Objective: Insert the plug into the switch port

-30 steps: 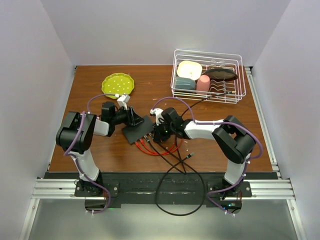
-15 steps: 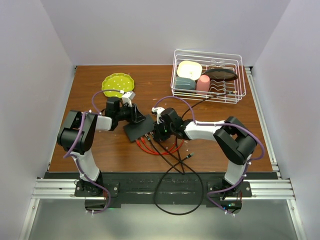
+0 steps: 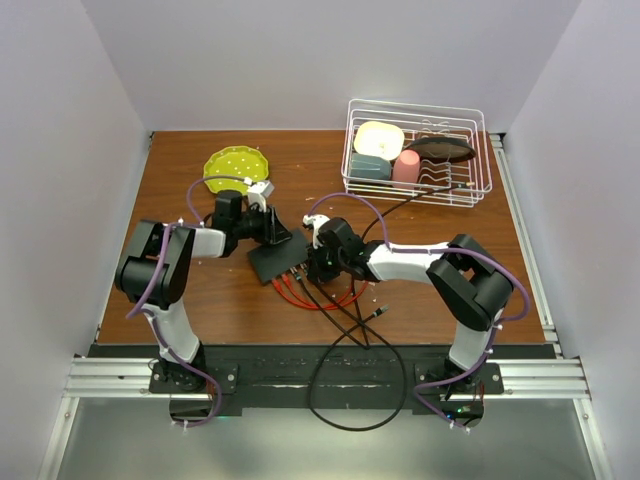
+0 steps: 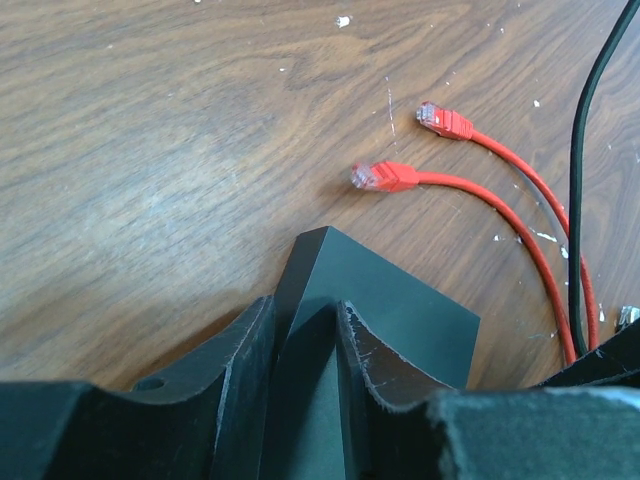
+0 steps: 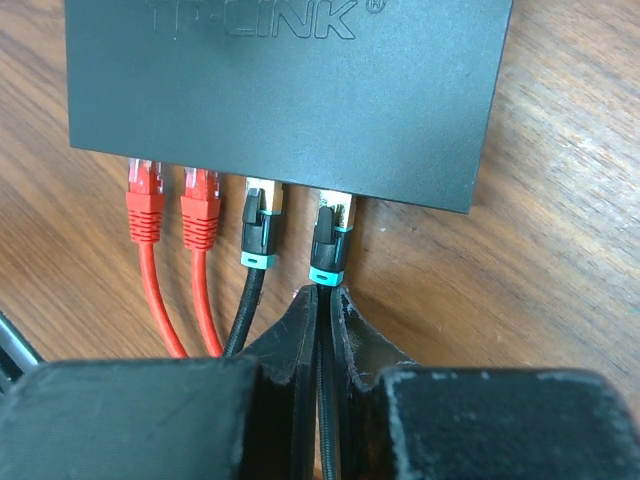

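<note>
Pinching the black cable point(image 5: 321, 350) in the right hand point(image 5: 322, 295), plug point(image 5: 331, 235) just ahead at the switch port point(image 5: 335, 197). Hugging the box point(image 4: 400, 320) corner with the left hand point(image 4: 303, 308); cannot tell if squeezing. Next, push straight ahead till snug.

Both arms reach inward: left hand point(image 4: 303, 305) clamps the switch point(image 4: 410, 315), right hand point(image 5: 322, 305) pinches the cable point(image 5: 322, 286).

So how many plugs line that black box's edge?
4, left to right in the right wrist view: first red plug, second red plug, first black plug, then second black plug, its cable pinched by the right gripper.
</note>
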